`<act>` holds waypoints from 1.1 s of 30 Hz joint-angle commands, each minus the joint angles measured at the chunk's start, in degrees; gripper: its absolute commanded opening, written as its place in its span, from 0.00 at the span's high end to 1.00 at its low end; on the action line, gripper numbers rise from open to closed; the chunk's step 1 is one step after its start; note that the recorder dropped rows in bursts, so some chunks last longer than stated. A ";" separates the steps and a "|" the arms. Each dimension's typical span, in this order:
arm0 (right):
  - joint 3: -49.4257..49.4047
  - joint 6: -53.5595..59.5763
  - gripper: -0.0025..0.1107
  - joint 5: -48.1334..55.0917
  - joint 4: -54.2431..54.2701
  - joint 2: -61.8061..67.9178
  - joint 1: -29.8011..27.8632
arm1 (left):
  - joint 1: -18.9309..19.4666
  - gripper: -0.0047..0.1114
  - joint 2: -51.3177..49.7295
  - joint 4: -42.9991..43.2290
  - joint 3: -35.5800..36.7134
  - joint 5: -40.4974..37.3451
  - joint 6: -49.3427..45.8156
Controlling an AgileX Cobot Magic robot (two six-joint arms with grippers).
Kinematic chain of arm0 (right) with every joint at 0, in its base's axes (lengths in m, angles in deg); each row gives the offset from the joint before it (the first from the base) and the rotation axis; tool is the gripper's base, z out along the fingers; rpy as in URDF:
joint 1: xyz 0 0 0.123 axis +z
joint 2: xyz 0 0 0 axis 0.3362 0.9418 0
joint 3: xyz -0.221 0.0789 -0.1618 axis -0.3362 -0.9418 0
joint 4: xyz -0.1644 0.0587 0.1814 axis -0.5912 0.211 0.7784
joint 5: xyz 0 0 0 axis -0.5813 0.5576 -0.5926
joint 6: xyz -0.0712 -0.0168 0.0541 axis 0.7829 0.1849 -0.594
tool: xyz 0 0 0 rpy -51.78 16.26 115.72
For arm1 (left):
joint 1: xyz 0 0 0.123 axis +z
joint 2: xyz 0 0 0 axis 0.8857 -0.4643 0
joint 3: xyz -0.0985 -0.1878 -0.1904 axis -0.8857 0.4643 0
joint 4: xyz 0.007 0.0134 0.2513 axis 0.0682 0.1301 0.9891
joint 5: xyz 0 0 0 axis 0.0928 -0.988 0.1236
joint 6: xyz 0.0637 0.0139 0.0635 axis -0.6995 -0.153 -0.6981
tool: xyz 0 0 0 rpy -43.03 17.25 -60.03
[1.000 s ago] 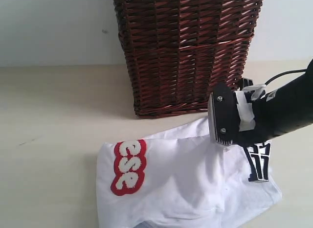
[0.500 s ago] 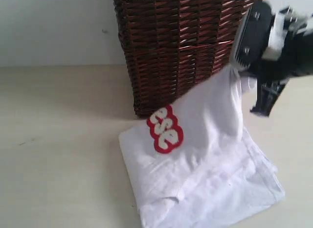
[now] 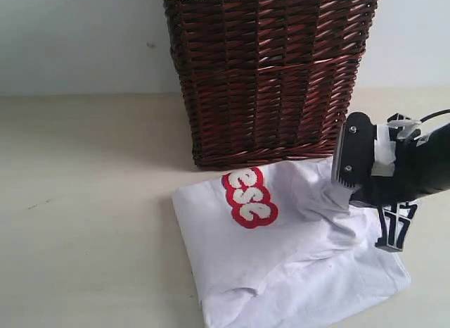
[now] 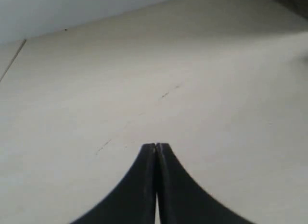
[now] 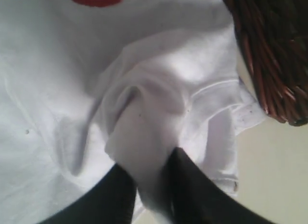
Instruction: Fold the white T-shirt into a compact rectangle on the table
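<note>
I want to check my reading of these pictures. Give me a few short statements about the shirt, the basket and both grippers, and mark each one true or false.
1. The white T-shirt lies on the table. True.
2. The left gripper holds a sleeve. False: it is shut above bare table and holds nothing.
3. Shirt cloth sits between the fingers of the right gripper. True.
4. The wicker basket stands on the shirt. False: it stands behind it, on the table.
</note>
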 commanded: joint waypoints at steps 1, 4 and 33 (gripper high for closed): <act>-0.33 -11.05 0.49 -12.42 -4.72 -0.39 -0.24 | 0.07 0.96 0.49 -0.56 -0.19 0.46 -0.16; -0.21 -18.39 0.46 -28.67 -5.17 -3.63 -0.24 | 0.07 0.96 0.49 -0.56 -0.19 0.46 -0.16; 0.98 -19.37 0.54 -11.58 -10.38 -4.42 -0.24 | 0.07 0.96 0.49 -0.56 -0.19 0.46 -0.16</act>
